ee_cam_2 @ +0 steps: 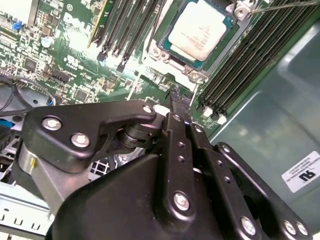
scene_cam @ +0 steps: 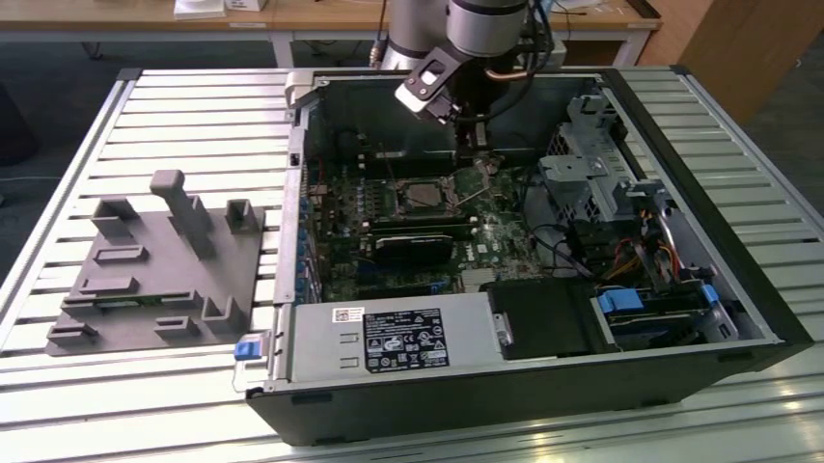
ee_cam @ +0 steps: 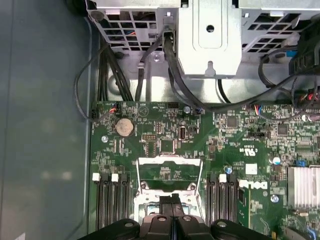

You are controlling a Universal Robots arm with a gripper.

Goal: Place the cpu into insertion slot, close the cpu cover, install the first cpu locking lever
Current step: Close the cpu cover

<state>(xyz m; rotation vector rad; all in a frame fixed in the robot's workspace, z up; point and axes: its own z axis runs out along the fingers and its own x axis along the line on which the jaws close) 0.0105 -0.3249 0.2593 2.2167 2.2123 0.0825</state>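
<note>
Right now the cpu (ee_cam_2: pixel 197 31) is sitting in the insertion slot (ee_cam_2: pixel 161 54), toward the wall-side edge of the motherboard (ee_cam_2: pixel 75 55), and I am holding the gripper (ee_cam_2: pixel 175 96) closed and empty beside the open cpu cover (ee_cam: pixel 170 160). I am worrying that an off-centre push could skid it off that thin frame onto the chip.

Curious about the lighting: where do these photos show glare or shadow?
Exterior view: light glares off the slatted table; second wrist view: the cpu shines pale; first wrist view: faint reflections on the case wall.
</note>
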